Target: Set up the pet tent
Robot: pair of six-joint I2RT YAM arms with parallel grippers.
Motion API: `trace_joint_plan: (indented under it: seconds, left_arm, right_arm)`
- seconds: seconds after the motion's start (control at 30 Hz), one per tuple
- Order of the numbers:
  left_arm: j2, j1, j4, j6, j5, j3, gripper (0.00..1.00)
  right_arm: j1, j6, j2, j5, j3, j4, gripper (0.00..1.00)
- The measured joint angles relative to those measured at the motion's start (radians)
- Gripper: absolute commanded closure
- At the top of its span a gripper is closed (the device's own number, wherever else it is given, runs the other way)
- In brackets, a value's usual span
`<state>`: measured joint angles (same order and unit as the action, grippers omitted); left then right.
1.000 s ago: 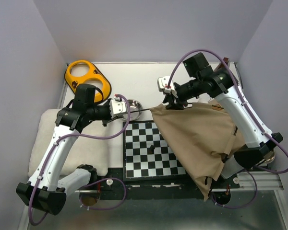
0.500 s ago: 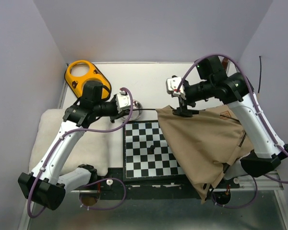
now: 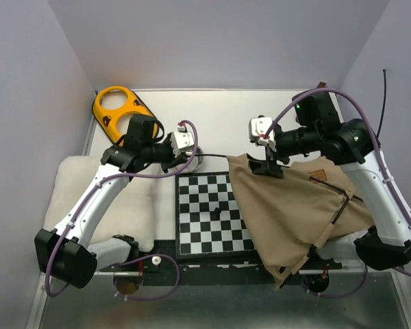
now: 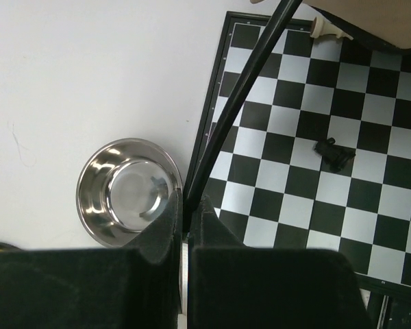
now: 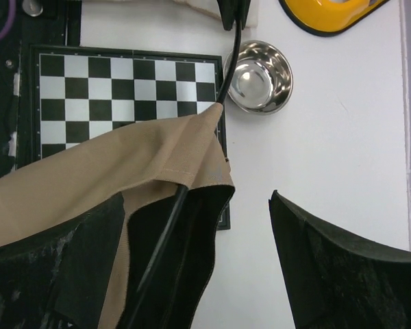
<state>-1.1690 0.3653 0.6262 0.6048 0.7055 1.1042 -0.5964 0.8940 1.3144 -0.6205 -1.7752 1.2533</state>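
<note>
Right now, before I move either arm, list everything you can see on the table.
pet tent: one, tan with black lining, slumped over the chessboard's right side
tent pole: one, black, running from the tent's edge to the left gripper
chessboard: one, black and white, table centre
chess pieces: two, one black and one white, on the chessboard
bowl: one, shiny steel, beside the chessboard's far left corner
cushion: one, white, left side of the table
two-holed plastic object: one, yellow, far left corner
left gripper: shut on the tent pole
right gripper: open, over the tent's edge
</note>
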Motion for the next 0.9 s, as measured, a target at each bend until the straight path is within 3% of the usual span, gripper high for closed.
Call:
trace_joint_plan:
  seconds: [0.43,0.7,0.9]
  left_arm:
    - [-0.034,0.012,-0.032,-0.023,-0.053,-0.002,1.00]
    - [-0.009,0.019,-0.048,-0.021,-0.057,-0.002,1.00]
    - [0.000,0.026,-0.049,-0.001,-0.060,-0.002,1.00]
  right_arm:
    - [-0.013,-0.174,0.046,-0.127,-0.100,0.011,0.22]
    - [-0.013,-0.190,0.126,0.027,-0.110,0.009,0.26]
    - [-0.013,-0.190,0.180,0.043,-0.224,0.012,0.29]
